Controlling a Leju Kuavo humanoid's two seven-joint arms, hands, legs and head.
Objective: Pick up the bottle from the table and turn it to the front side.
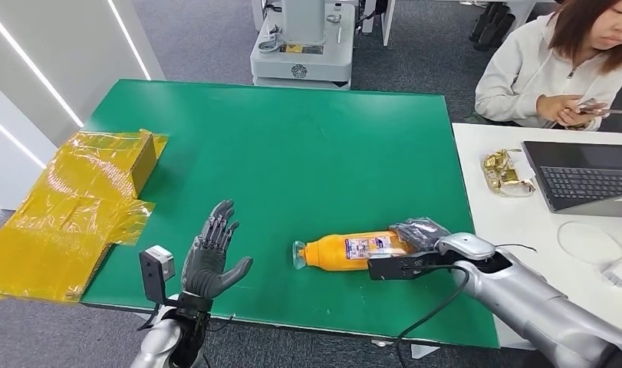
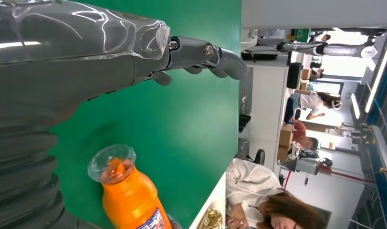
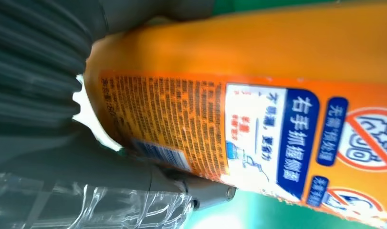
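An orange bottle (image 1: 346, 251) with a clear cap and a blue-and-white label lies on its side on the green table (image 1: 292, 146), cap pointing toward my left. My right hand (image 1: 421, 234) wraps around the bottle's base end, and its cover hides that end. In the right wrist view the bottle's label (image 3: 277, 119) is very close, with my right hand (image 3: 134, 176) closed around it. My left hand (image 1: 209, 257) stands near the table's front edge, fingers apart and empty, a short way from the cap. The left wrist view has my left hand (image 2: 86, 62) above the bottle's cap (image 2: 112, 164).
A crumpled yellow plastic wrap and box (image 1: 85, 199) lie over the table's left edge. To the right stands a white table (image 1: 515, 222) with a laptop (image 1: 584, 176), a gold packet (image 1: 505, 172) and a white cable (image 1: 599, 245). A seated person (image 1: 553, 69) holds a phone beyond it.
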